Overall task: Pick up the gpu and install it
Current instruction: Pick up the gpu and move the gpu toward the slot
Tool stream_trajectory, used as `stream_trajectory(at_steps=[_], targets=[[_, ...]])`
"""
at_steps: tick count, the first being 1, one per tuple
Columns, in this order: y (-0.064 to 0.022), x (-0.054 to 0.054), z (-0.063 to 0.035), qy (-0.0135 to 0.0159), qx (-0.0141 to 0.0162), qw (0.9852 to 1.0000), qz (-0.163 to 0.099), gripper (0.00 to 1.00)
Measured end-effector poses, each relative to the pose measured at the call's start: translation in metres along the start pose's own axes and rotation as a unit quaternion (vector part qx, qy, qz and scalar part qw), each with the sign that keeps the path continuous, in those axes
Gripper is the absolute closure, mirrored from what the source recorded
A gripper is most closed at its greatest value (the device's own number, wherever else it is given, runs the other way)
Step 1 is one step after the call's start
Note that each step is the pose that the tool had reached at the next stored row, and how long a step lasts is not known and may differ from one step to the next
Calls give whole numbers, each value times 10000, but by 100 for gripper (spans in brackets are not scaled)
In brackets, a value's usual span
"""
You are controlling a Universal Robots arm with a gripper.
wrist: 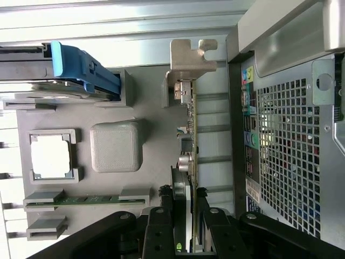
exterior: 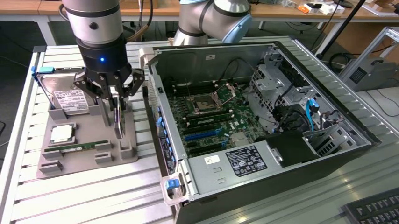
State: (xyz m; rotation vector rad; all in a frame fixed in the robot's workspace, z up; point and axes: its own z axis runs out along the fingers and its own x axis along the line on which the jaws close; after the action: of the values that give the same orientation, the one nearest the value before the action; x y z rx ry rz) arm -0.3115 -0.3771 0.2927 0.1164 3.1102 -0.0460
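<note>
The gripper [exterior: 114,111] hangs straight down over the gray tray [exterior: 81,164], its jaws clamped on either side of the gpu [exterior: 119,125]. The card stands on edge at the tray's side nearest the open computer case [exterior: 262,121], and from the wrist its silver bracket [wrist: 188,59] shows at the far end. Further off on the tray lie a RAM stick [exterior: 78,148], a processor [exterior: 62,134] and a blue-handled hard drive [exterior: 65,95]. Tray and case sit just beside each other on the slatted surface [exterior: 93,198].
</note>
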Motion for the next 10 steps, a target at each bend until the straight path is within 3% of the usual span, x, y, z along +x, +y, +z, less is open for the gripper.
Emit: stream_trajectory(at_steps=[10], targets=[[-1, -1, -22, 0, -1, 10000, 0, 73]])
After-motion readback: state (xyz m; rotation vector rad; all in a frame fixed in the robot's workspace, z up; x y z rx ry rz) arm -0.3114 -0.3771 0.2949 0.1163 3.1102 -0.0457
